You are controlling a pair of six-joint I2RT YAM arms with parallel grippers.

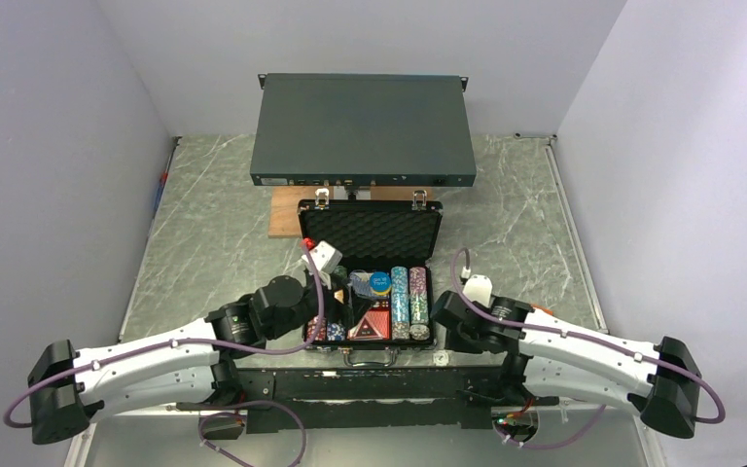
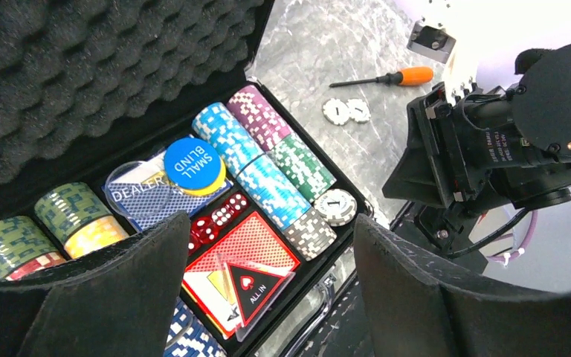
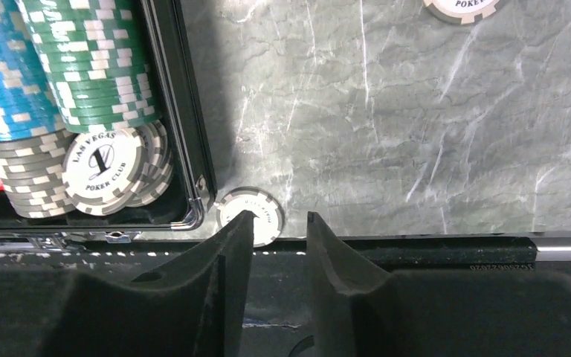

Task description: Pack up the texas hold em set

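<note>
Case: the black case (image 1: 370, 233) lies open on the desk (image 1: 224, 214) close to the arms, with its foam lid raised toward 12 o'clock.
Contents: chip rows (image 2: 256, 175), red dice (image 2: 219, 219), a red card deck (image 2: 242, 249) and a blue "small blind" disc (image 2: 193, 163) sit in the tray.
Left fingers (image 2: 119, 297): spread wide and holding nothing, above the tray's 9 o'clock side.
Right fingers (image 3: 193, 297): a narrow gap with nothing in it, low over the desk at the case's 4 o'clock.
Loose chip (image 3: 232, 208): flat on the desk just outside the case's near right corner, partly hidden by a right fingertip; I cannot tell whether they touch.
Other chips (image 2: 346, 111): two lie side by side near the orange-handled screwdriver (image 2: 390, 77), at the case's 3 o'clock.
Rack box (image 1: 362, 131): at 12 o'clock, behind the lid.
</note>
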